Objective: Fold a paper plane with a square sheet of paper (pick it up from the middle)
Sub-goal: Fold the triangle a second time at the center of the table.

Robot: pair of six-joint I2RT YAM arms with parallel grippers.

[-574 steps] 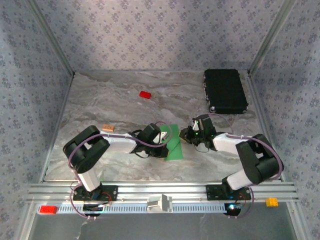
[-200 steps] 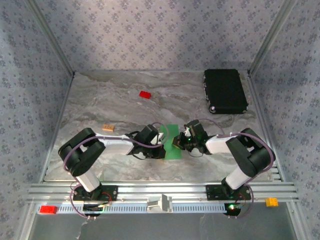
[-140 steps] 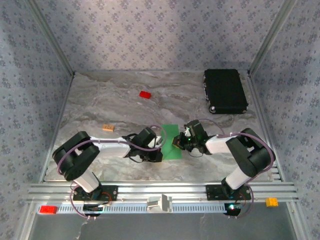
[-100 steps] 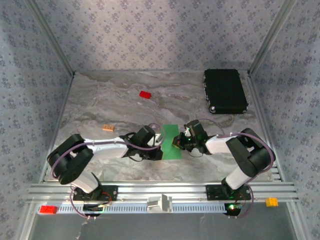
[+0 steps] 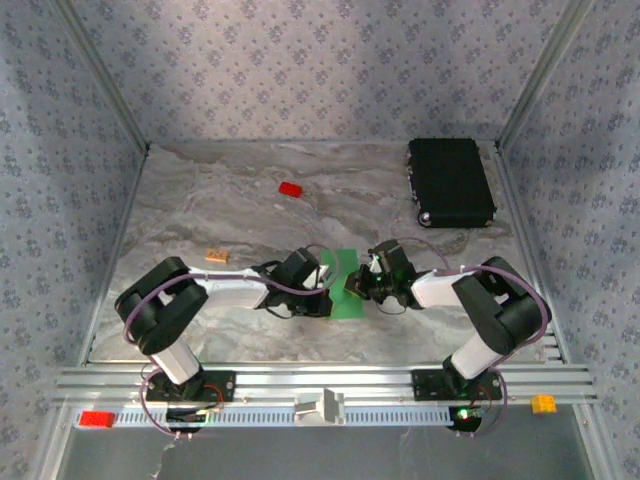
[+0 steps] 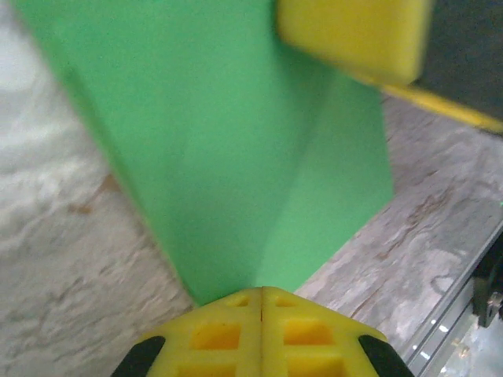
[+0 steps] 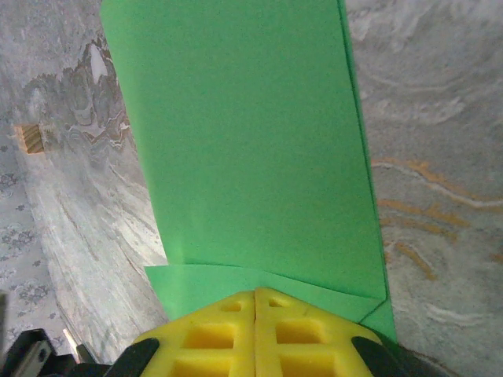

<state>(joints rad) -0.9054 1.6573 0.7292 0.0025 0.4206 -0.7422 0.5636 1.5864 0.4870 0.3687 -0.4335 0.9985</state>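
Left elbow had pulled back in since a moment ago. The square sheet of paper (image 7: 251,141), bright green and folded narrow with a crease, sat mid-way across the bench (image 5: 230,200). The left pincer (image 6: 262,290) and right pincer (image 7: 255,292) each pressed down on it.

Black-and-white arms (image 5: 238,290) trail purple cables (image 5: 318,247); the jaws are yellow, apparently waffle-patterned plastic.

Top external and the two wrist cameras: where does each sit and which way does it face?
Top external: above and behind the robot, looking down on the table; both arms, left gripper and right gripper meeting at the green sheet.
Left wrist: low, facing rightward across the sheet; own shut fingers at bottom.
Right wrist: low, facing leftward across the sheet; own shut fingers at bottom.
Shared: all show the sheet.
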